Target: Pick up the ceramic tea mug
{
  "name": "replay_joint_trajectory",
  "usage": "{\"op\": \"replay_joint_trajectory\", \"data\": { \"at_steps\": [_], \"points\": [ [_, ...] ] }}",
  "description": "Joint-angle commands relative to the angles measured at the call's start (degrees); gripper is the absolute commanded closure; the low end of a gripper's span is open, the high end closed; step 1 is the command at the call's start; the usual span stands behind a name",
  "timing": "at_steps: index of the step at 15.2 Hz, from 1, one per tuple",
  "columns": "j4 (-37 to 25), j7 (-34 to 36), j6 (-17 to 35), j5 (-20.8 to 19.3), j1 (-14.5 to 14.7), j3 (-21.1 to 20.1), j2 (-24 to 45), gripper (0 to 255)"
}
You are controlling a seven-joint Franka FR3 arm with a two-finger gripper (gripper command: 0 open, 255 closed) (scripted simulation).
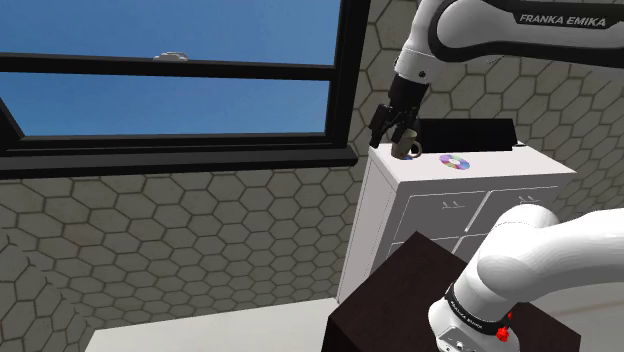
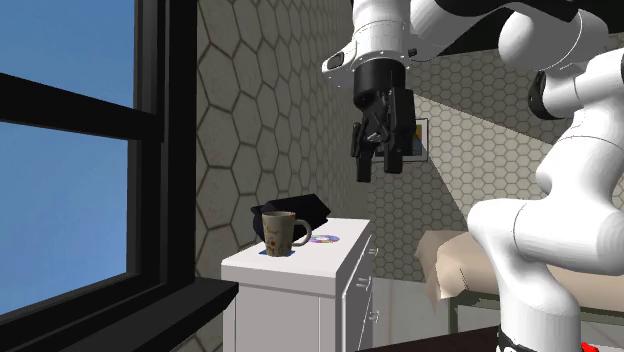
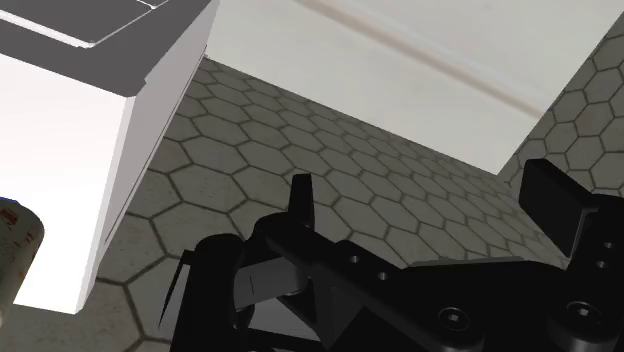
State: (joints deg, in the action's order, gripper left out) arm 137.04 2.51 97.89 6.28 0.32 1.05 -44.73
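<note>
A white cabinet (image 2: 288, 300) with drawers stands against a wall of grey hexagon tiles (image 2: 262, 105), beside a black-framed window (image 1: 170, 95) showing blue sky. On its top, near the window-side edge, a beige mug (image 2: 283, 234) stands upright. A shiny disc (image 2: 325, 238) lies just beside it, with a black object (image 2: 302, 210) behind. The black gripper (image 2: 378, 168) hangs higher than the mug but off to its side, its fingers spread apart and holding nothing.

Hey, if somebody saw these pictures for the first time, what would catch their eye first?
Likely the black gripper, open in mid-air off to the side of a beige mug that stands upright on a white cabinet, beside a shiny disc. Next, the big dark-framed window of blue sky on the shoulder view's left.
</note>
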Motion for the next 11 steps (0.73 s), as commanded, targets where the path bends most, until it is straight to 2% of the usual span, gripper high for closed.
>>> {"op": "replay_joint_trajectory", "data": {
  "at_steps": [1, 11],
  "points": [
    [0.0, 0.0, 0.0, 0.0, 0.0, 0.0, 0.0, 0],
    [1.5, -13.1, 6.2, -8.7, -4.8, 10.6, 4.7, 0]
  ]
}}
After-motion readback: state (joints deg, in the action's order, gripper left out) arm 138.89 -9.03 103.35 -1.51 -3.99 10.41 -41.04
